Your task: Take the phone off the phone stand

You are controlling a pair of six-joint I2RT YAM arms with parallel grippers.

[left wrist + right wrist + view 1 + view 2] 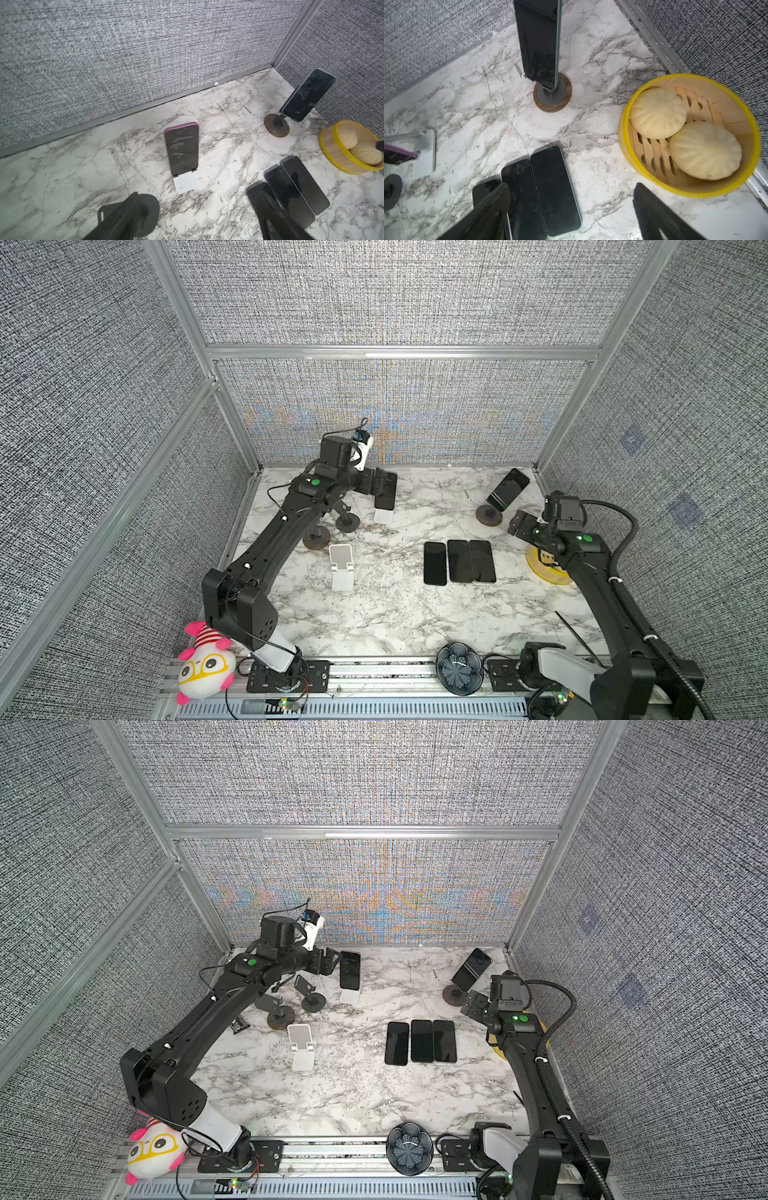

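On stands: purple phone point(181, 148), propped upright on the white stand point(186, 184), centre of the left wrist view; dark phone point(537, 41), tilted on the round-based stand point(552, 93), top centre of the right wrist view. Spread wide and empty: left fingers point(122, 216), near the purple one; right fingers point(660, 216), lower in frame than the dark one. Likely trouble: closing off-centre and dragging or tipping a light stand; clipping the row of flat phones point(459, 562) on the desk point(386, 614) or the steamer basket point(695, 194) mid-reach.
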